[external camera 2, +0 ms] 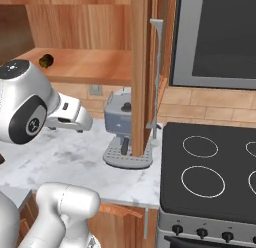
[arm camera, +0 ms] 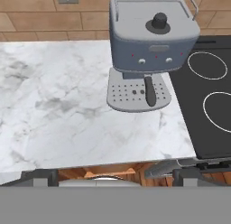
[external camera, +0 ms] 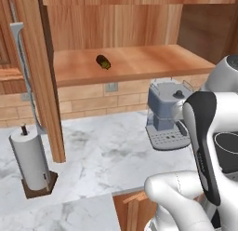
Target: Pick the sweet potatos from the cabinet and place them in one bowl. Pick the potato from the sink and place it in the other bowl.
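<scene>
One sweet potato (external camera: 103, 62) lies on the plank shelf of the cabinet (external camera: 139, 62), near the shelf's left end and about midway between its front edge and the back wall; it is a small dark olive tuber lying slightly askew. From the right base view the same sweet potato (external camera 2: 47, 60) shows just above the arm's white elbow, on the cabinet (external camera 2: 95, 64) shelf. The cabinet door (external camera: 42, 76) stands open, edge-on, its lower corner hanging over the counter (external camera: 102, 151).

Below the shelf, a grey-blue espresso machine (external camera: 167, 116) stands on the marble counter near its right end, just beside the black cooktop (external camera 2: 210, 177). A paper towel holder (external camera: 31, 165) stands near the counter's left front edge.

The gripper (arm camera: 110, 175) is released, its fingers wide apart with nothing between them, above the counter's front edge, looking toward the espresso machine.
</scene>
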Tool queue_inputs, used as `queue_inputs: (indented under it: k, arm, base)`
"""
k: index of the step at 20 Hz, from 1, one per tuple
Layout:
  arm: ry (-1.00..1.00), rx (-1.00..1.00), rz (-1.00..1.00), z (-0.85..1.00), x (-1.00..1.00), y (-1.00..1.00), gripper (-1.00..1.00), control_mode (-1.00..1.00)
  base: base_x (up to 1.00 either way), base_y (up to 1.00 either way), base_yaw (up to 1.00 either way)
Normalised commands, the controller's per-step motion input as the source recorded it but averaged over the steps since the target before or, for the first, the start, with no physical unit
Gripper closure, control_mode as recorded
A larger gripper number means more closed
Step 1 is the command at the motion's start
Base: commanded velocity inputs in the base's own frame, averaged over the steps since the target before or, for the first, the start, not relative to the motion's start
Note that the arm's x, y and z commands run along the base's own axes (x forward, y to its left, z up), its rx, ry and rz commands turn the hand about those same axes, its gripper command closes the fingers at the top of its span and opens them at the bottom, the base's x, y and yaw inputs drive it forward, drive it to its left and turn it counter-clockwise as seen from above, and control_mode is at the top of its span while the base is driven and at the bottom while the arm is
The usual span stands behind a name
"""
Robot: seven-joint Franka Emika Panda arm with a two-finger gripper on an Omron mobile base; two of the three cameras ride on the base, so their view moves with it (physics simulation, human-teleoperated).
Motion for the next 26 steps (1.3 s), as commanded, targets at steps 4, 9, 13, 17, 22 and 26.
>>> queue_inputs:
  k: [4,9,13,17,22,26]
  arm:
    - [0.0,0.0,0.0,0.0,0.0,0.0,-1.0,1.0]
    - [0.0,0.0,0.0,0.0,0.0,0.0,-1.0,1.0]
    - [0.0,0.0,0.0,0.0,0.0,0.0,-1.0,1.0]
    - [0.0,0.0,0.0,0.0,0.0,0.0,-1.0,-1.0]
    - [-0.11,0.0,0.01,0.11,-0.27,0.07,-1.0,-1.0]
    - [-0.36,-0.07,0.14,0.39,-0.52,0.31,-1.0,-1.0]
  base:
    - [0.0,0.0,0.0]
    - [0.0,0.0,0.0]
    - [0.0,0.0,0.0]
    - [0.0,0.0,0.0]
    - [0.0,0.0,0.0]
    - [0.0,0.0,0.0]
